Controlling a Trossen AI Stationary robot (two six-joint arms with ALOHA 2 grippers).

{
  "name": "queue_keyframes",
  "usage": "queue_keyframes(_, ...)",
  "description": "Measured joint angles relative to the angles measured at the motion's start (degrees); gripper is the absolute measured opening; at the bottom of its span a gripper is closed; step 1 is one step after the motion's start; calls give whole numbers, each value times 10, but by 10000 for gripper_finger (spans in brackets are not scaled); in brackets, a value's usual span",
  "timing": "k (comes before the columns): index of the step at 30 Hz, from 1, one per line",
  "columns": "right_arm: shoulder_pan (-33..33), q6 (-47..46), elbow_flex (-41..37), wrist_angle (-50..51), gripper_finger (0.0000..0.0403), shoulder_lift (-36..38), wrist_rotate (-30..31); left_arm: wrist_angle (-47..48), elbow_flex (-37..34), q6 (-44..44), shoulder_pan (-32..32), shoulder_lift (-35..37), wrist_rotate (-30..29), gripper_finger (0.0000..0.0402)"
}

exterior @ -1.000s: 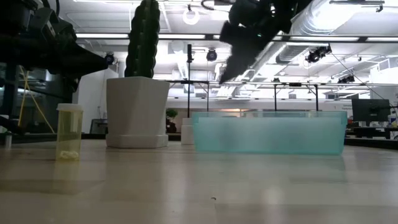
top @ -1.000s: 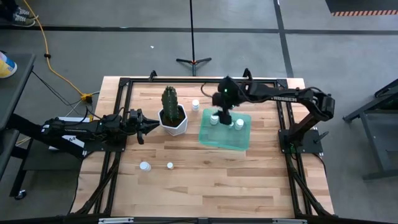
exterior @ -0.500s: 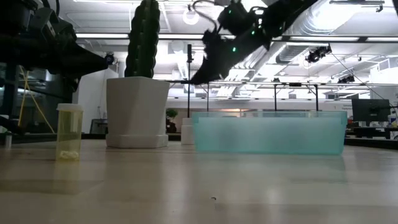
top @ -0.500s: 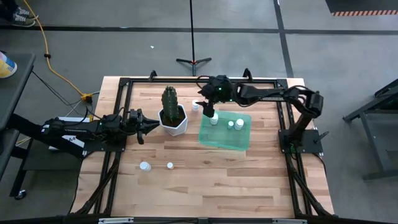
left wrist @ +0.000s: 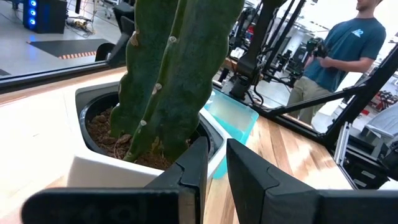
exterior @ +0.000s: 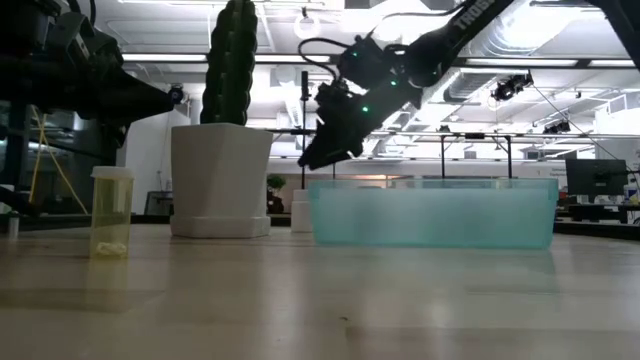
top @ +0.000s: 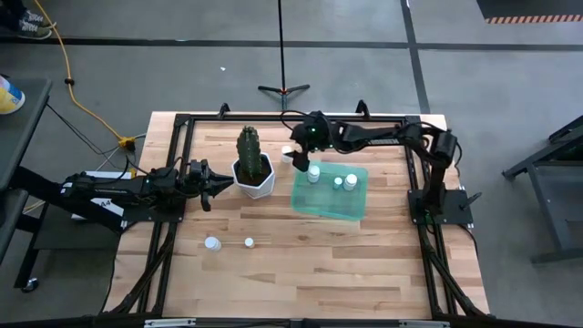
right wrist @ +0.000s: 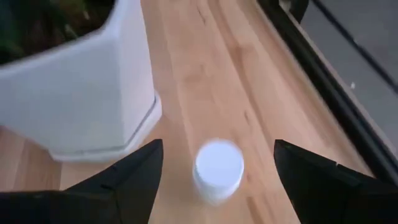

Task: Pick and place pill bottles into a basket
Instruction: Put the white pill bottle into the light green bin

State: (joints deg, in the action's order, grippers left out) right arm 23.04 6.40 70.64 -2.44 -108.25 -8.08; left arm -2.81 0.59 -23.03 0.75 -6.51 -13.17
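Note:
A white-capped pill bottle (right wrist: pixel 217 165) stands upright on the table beside the white cactus pot (right wrist: pixel 81 93); in the high view this bottle (top: pixel 286 152) is at the far side, left of the teal basket (top: pixel 328 208). My right gripper (right wrist: pixel 217 186) is open above it, one finger on each side, touching nothing; it also shows in the high view (top: pixel 299 162). Three bottles (top: pixel 338 181) stand in the basket. Two more bottles (top: pixel 212 243) stand near the front left. My left gripper (top: pixel 215 179) is partly open and empty, just left of the pot.
The cactus pot (top: pixel 255 178) stands between my two grippers, close to the bottle under my right gripper. A black frame rail (top: pixel 301 117) runs along the table's far edge. A person (left wrist: pixel 348 43) stands in the room beyond the table.
My right gripper has gone from above the basket toward the table's left and far edge and has come down over the bottle beside the pot. The bottles and the basket have stayed where they were.

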Motion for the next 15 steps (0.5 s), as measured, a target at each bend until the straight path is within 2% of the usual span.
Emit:
queue_keyframes(4,-3,13,51,26,297,-35,0,0,0,0,0,0,0,97)
queue_keyframes(10,5,18,129,128,296,-89,12,0,0,-4,0,0,0,97)
queue_keyframes(15,13,30,155,172,296,-99,12,0,0,-12,0,0,0,97)
